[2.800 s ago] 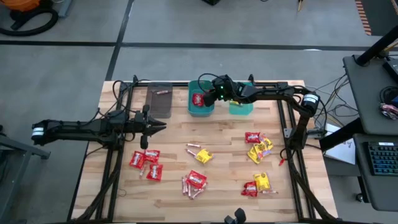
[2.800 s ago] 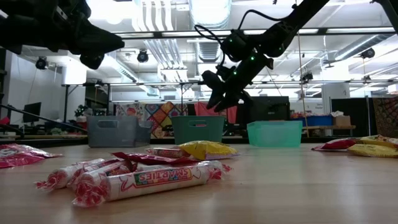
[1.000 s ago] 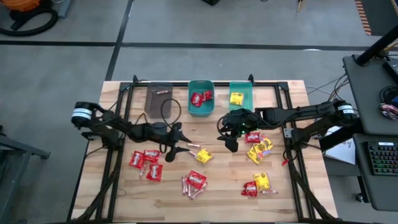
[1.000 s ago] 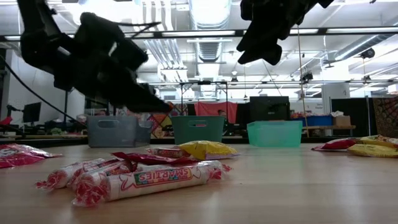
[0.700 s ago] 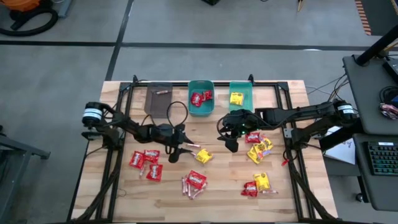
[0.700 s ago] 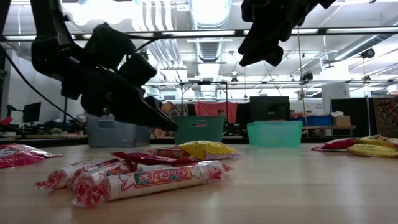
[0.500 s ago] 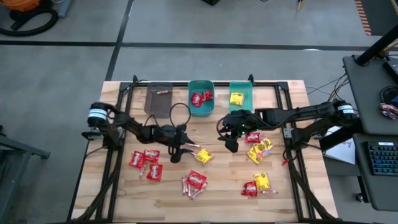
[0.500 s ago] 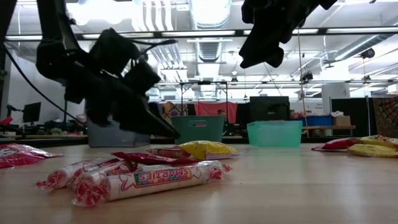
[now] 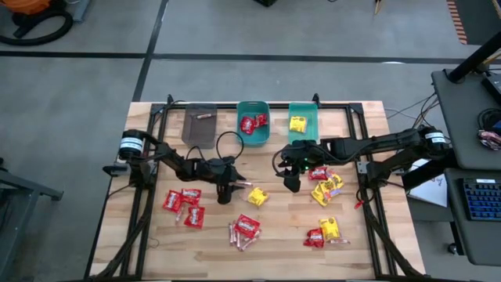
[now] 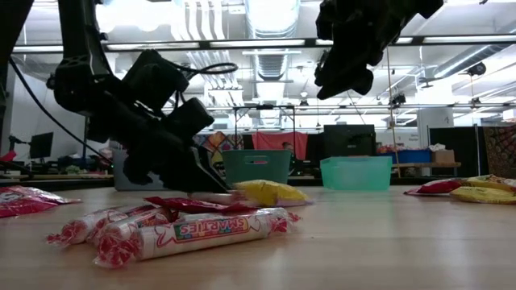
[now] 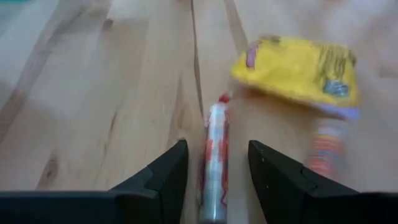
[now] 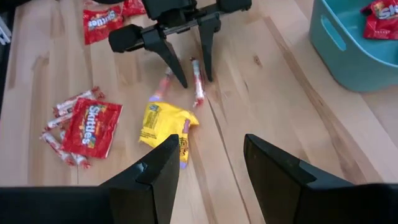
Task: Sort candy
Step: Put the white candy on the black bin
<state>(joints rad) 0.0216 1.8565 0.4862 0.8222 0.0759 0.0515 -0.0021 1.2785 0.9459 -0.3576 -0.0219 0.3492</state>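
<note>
The left gripper [image 9: 225, 193] is down at the wooden desk [image 9: 274, 235], its fingers [image 11: 163, 177] parted either side of a thin stick candy [image 11: 213, 158] without yet closing on it; that stick [image 12: 197, 81] lies just beside a yellow packet [image 12: 163, 125] near the desk's middle. The right gripper [image 9: 291, 182] hangs above the desk to the right of it, released and holding nothing. Red packets [image 9: 182, 207] lie at the left; a red packet on a bundle of sticks [image 9: 244, 229] sits toward the front, and red and yellow packets [image 9: 324, 185] crowd the right side. At the far edge, sorted candy rests in a grey bin [image 9: 190, 131] and two teal bins [image 9: 242, 139]; the grey bin's piece appears to be a stick.
</note>
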